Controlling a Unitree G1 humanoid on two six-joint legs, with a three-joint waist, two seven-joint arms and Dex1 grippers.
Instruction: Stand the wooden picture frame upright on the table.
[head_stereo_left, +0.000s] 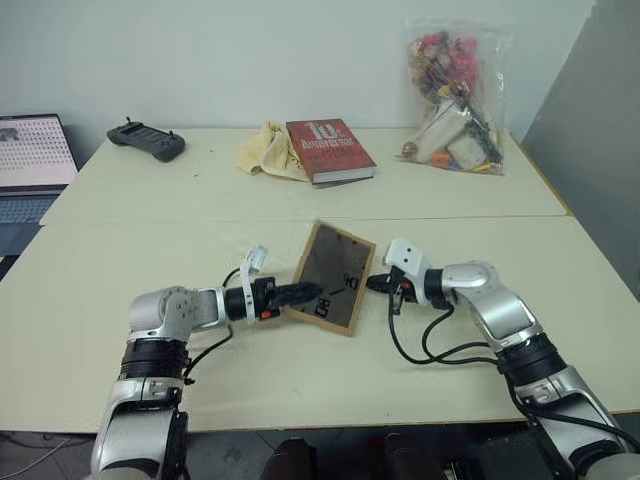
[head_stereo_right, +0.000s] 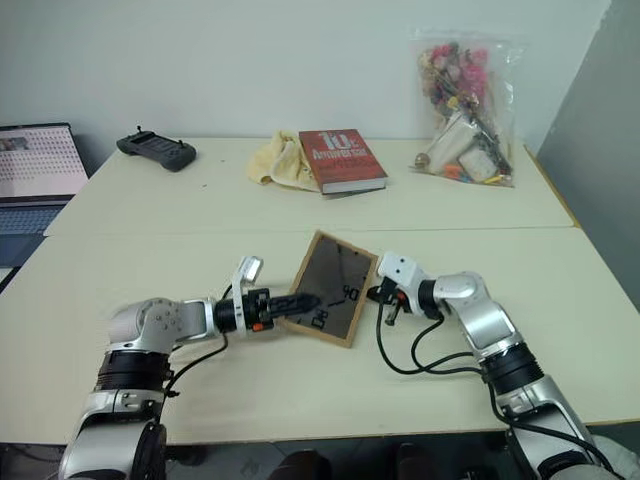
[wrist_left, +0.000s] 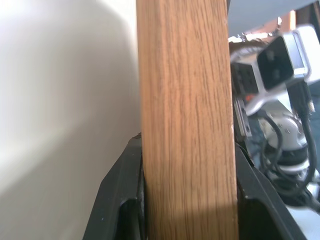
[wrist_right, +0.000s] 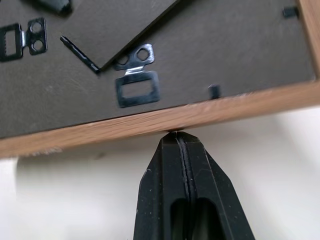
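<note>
The wooden picture frame is tilted up off the table near its front middle, its dark back panel and metal hangers facing me. My left gripper reaches in from the left and is shut on the frame's lower left wooden border, one black finger on each side of the wood. My right gripper is shut with nothing in it. Its joined tip touches the frame's right-hand wooden edge.
At the back of the table lie a red book on a yellow cloth, a black controller and a clear bag of mixed items. A laptop stands off the table's left edge.
</note>
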